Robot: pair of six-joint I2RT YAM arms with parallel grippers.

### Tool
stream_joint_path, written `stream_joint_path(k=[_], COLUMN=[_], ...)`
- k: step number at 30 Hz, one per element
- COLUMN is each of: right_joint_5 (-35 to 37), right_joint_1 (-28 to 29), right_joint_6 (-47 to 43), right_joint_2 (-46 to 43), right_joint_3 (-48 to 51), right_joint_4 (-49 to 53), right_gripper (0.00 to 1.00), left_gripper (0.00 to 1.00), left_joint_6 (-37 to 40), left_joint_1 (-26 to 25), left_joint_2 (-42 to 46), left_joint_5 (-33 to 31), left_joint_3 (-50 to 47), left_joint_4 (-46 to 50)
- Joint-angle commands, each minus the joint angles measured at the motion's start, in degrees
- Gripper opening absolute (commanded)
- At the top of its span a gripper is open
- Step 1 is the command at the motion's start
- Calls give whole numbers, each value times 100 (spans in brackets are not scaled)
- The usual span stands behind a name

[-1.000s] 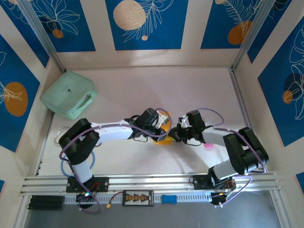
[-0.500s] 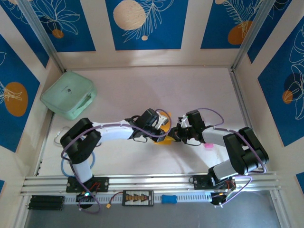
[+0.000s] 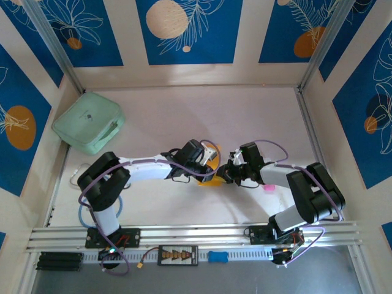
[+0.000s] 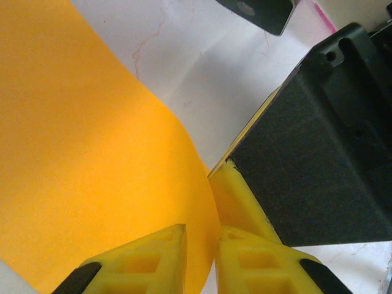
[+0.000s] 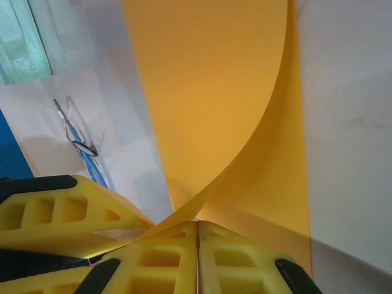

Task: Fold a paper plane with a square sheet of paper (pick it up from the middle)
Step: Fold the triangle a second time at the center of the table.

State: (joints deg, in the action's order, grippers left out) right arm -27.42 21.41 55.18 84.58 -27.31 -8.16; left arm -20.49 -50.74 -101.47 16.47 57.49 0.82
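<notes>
Thin orange-yellow square sheet of paper (image 3: 212,179) is at the centre of the white table (image 3: 257,116), curled up between both grippers. Right gripper (image 5: 197,229), in from 3 o'clock, is clenched on the sheet where two layers meet. Left gripper (image 4: 202,231) is at 9 o'clock (sheet runs between its yellow fingers, narrow gap); can't tell if it's gripping. Mint-green soft case (image 3: 89,127) sits at 10 o'clock.

Mint-green case (image 3: 89,128), small pink object (image 3: 268,188)

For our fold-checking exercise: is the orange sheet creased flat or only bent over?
Only bent over: the square sheet of paper curves in a soft loop into the right fingers, with no sharp crease visible.
</notes>
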Motion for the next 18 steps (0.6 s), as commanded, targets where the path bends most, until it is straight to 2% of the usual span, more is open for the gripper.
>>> stream_joint_path(k=[1, 18], right_joint_5=[-118, -125], right_joint_1=[30, 27], right_joint_6=[2, -19], right_joint_2=[36, -11], right_joint_3=[-108, -142], right_joint_4=[42, 93], right_gripper=[10, 10], left_gripper=[18, 18], left_joint_6=[97, 230], left_joint_1=[60, 60], left_joint_2=[-72, -216], left_joint_5=[18, 82], left_joint_3=[-46, 156], left_joint_4=[-129, 129])
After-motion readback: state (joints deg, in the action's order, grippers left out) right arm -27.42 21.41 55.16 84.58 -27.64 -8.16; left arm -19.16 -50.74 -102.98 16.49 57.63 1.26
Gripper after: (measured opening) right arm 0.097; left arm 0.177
